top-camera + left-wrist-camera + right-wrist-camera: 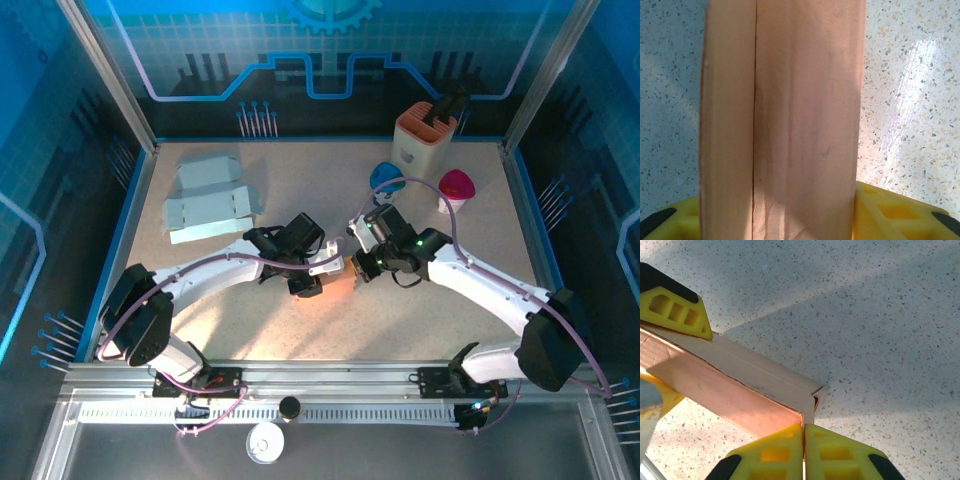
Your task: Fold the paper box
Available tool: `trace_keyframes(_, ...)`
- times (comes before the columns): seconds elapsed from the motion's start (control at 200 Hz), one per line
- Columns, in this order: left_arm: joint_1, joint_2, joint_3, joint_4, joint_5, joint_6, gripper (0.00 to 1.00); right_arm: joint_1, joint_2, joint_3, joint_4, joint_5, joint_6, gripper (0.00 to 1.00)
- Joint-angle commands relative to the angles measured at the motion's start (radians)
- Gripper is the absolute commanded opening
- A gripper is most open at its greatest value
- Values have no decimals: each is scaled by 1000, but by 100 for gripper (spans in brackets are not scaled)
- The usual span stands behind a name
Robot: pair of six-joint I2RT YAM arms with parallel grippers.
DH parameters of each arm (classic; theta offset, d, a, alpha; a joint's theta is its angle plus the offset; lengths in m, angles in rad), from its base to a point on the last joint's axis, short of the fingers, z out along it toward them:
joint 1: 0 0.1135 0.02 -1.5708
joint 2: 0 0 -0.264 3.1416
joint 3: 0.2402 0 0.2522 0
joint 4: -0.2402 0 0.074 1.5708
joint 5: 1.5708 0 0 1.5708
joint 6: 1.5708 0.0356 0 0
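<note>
Item: salmon-orange paper box, long and narrow, partly folded.
Location of box: centre of the pale speckled tabletop, held up between the two arms.
Surface of box: bare card in both wrist views, with one long seam down the face and a small dark scuff. No lettering could be read on it.
Left gripper: yellow fingers set a moderate width apart, one on each side of the box, which filled the gap between them. It gripped the box across its width.
Right gripper: yellow pads pressed together at the box's end corner, where the thin edge of the end panel ran down into the seam between them.
Stock: light blue flat card blanks, stacked at the far left of the table, well apart from the box.
Holder: orange-and-white upright caddy with dark tools standing in it, at the far edge.
Other ware: blue rounded piece and magenta-topped white piece, near each other just in front of the caddy. Any labels were too small to read.
Backdrop: blue panel with a gear and circuit pattern.
</note>
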Motion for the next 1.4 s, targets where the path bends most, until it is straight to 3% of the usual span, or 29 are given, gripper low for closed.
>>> trace_keyframes(0.0, 6, -7, 8, 22, 15, -21, 47, 31, 8, 36, -28, 47, 35, 6)
trace_keyframes(0.235, 2, -4, 0, 49, 7, -41, 44, 52, -3, 42, -40, 95, 147, 0)
trace_keyframes(0.935, 1, 0, -10, 109, 4, -62, 45, 86, -64, -72, 66, 168, 320, 0)
trace_keyframes(1.231, 1, -14, -27, 142, 1, -88, 55, 128, -109, -158, 146, 263, 307, 0)
trace_keyframes(1.391, 1, -27, -45, 158, 8, -97, 55, 142, -121, -173, 170, 283, 335, 0)
